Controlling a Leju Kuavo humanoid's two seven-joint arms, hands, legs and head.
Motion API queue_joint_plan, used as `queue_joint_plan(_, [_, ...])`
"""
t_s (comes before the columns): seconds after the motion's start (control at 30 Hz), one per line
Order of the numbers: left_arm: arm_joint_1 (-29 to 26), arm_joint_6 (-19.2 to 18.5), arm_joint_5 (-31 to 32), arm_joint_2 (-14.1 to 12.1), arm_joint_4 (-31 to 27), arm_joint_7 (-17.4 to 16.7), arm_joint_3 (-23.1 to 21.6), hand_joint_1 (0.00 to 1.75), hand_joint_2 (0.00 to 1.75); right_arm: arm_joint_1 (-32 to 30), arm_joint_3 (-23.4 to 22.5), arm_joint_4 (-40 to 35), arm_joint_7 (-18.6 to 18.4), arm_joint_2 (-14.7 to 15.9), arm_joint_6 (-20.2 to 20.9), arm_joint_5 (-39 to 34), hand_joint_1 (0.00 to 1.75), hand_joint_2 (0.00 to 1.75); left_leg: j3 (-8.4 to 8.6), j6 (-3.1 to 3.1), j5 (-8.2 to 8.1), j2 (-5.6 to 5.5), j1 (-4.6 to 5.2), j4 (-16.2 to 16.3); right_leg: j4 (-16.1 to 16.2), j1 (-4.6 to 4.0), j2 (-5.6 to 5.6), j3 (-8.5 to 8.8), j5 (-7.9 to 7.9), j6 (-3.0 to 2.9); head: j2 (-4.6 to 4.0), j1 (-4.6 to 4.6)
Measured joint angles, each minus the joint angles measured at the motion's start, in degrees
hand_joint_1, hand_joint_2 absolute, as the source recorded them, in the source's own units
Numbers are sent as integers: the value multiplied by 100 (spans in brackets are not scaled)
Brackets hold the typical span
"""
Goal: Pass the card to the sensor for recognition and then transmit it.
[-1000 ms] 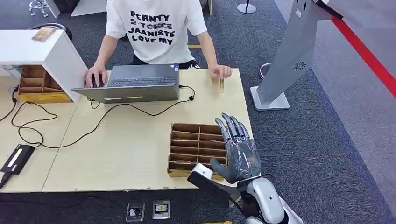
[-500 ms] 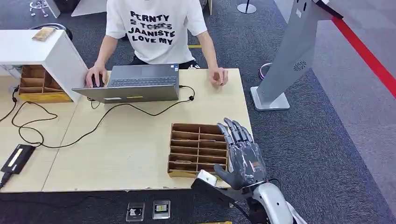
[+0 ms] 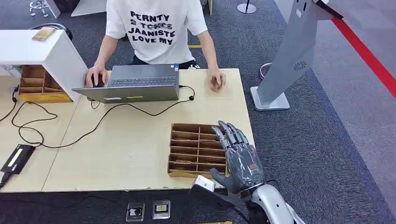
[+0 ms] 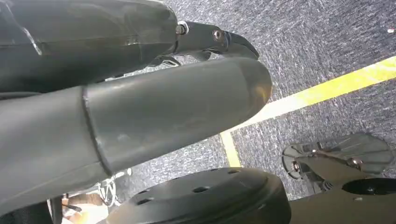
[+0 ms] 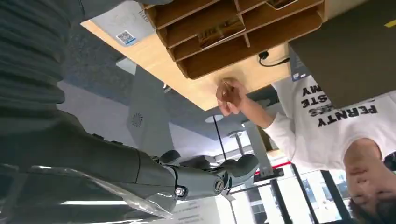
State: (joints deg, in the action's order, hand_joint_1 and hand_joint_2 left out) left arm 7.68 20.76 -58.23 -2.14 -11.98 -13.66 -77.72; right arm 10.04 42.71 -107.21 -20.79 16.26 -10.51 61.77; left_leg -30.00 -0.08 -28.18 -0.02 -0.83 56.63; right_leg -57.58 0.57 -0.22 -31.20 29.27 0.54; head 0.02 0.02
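My right hand (image 3: 239, 157) hovers open, fingers spread, over the right end of the brown cardboard organizer (image 3: 196, 149), holding nothing. In the right wrist view its fingers (image 5: 205, 179) are stretched out with nothing in them. Several slots of the organizer hold cards. At the table's far right corner a person's hand (image 3: 216, 81) lies curled where a small card lay a moment ago; I cannot tell whether the card is under it. The grey sensor stand (image 3: 292, 56) rises from the carpet beyond the table's right edge. My left hand (image 4: 140, 107) hangs over the floor, holding nothing.
A person sits at the far side behind a grey laptop (image 3: 135, 83) with a black cable (image 3: 93, 126) trailing across the table (image 3: 121, 154). A white box (image 3: 42, 51) and a second organizer (image 3: 35, 84) stand at the far left. A black device (image 3: 17, 158) lies near the left edge.
My right hand has drifted slightly back toward the table's near edge. The person's hand has closed over the spot where the card lay, and the card has gone from sight.
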Motion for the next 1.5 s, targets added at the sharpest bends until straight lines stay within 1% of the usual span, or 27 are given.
queue_joint_plan(0.03, [0,0,0,0,0,0,17,0,0,-3,7,-4,9,0,7,-28,12,175,0,0,0,0,0,0,0,0,0,0,0,0,0,0])
queue_joint_plan(0.1, [1,0,4,-2,0,0,24,0,0,-8,24,-4,17,0,22,-100,14,175,0,0,0,0,0,0,0,0,0,0,0,0,0,0])
queue_joint_plan(0.17, [1,0,7,-2,0,0,24,0,0,-22,46,-4,20,-2,22,-144,26,175,0,0,0,0,0,0,0,0,0,0,0,0,0,0])
queue_joint_plan(0.2, [1,0,7,-2,0,0,26,0,0,-28,63,-4,20,-2,22,-162,30,175,-1,0,0,0,0,0,0,0,0,0,0,0,0,0])
queue_joint_plan(0.23, [1,-2,11,-2,0,0,26,0,0,-32,77,-2,22,-2,22,-177,37,175,-1,0,0,0,0,0,0,0,0,0,0,0,0,0])
queue_joint_plan(0.27, [1,-4,20,-2,0,0,26,0,0,-34,87,-2,22,-2,22,-199,49,175,-1,0,0,0,0,0,0,0,0,0,0,0,0,0])
queue_joint_plan(0.33, [1,-13,37,-2,0,0,26,0,0,-34,112,2,17,-2,22,-236,51,175,-1,0,0,0,0,0,0,0,0,0,0,0,0,0])
queue_joint_plan(0.37, [1,-15,44,-2,0,0,26,0,0,-34,127,7,17,-2,22,-251,63,175,-1,0,0,0,0,0,0,0,-1,0,0,0,0,-2])
queue_joint_plan(0.4, [1,-15,46,-2,0,0,26,0,0,-34,142,9,17,-2,22,-267,72,175,-1,0,0,0,0,0,0,0,-1,0,0,0,0,0])
queue_joint_plan(0.53, [1,-17,63,-2,0,0,26,0,0,-33,166,35,15,-2,22,-319,75,175,-1,0,0,0,0,0,0,0,-1,0,0,0,0,0])
queue_joint_plan(0.67, [1,-17,66,-2,0,0,26,0,0,-30,238,46,15,-13,18,-417,68,175,-2,0,0,-1,0,0,0,0,-1,0,0,0,0,0])
queue_joint_plan(0.73, [1,-17,66,-2,0,-2,26,0,0,-30,269,59,13,-22,11,-470,68,175,-2,0,0,-1,0,0,0,0,-2,0,0,0,0,0])
queue_joint_plan(0.77, [1,-20,66,-2,0,-2,26,0,0,-24,280,68,2,-24,2,-498,84,175,-2,0,0,-1,0,0,0,0,-2,0,0,0,0,0])
queue_joint_plan(0.8, [1,-20,68,-2,0,-2,26,0,0,-17,297,79,-13,-31,-7,-551,87,175,-2,0,0,-1,0,0,0,0,-2,0,0,0,0,2])
queue_joint_plan(0.97, [1,-26,68,-4,0,-2,26,0,0,-14,350,146,-127,-55,-18,-811,86,175,-3,0,0,-1,0,0,0,0,-3,0,0,0,0,0])
queue_joint_plan(1.07, [2,-35,70,-4,0,-7,26,0,0,-9,404,177,-194,-61,2,-898,91,175,-2,0,0,-1,0,0,0,0,-2,0,0,0,0,0])
queue_joint_plan(1.1, [2,-35,72,-4,0,-9,26,0,0,-9,411,184,-236,-61,26,-914,89,175,-3,0,0,-1,0,0,0,0,-3,0,0,0,0,0])
queue_joint_plan(1.17, [1,-35,77,-4,0,-15,26,0,0,-9,415,203,-291,-61,68,-920,91,175,-3,0,0,-1,0,0,0,0,-3,0,0,0,0,0])
queue_joint_plan(1.2, [1,-37,79,-4,0,-15,26,0,0,-9,417,212,-315,-61,96,-920,86,175,-2,0,0,-1,0,0,0,0,-3,0,0,0,0,-2])
queue_joint_plan(1.37, [1,-52,92,-7,0,-18,26,0,0,-9,450,249,-422,-61,175,-894,80,175,-2,0,0,-1,0,0,0,0,-3,0,0,0,0,0])
queue_joint_plan(1.4, [1,-55,96,-7,2,-20,26,0,0,-9,457,251,-454,-61,179,-876,86,175,-2,0,0,-1,0,0,0,0,-3,0,0,0,0,0])
queue_joint_plan(1.5, [1,-61,107,-11,0,-22,26,0,0,-12,468,260,-536,-61,214,-802,94,175,-2,0,0,-1,0,0,0,0,-3,-1,0,0,0,0])
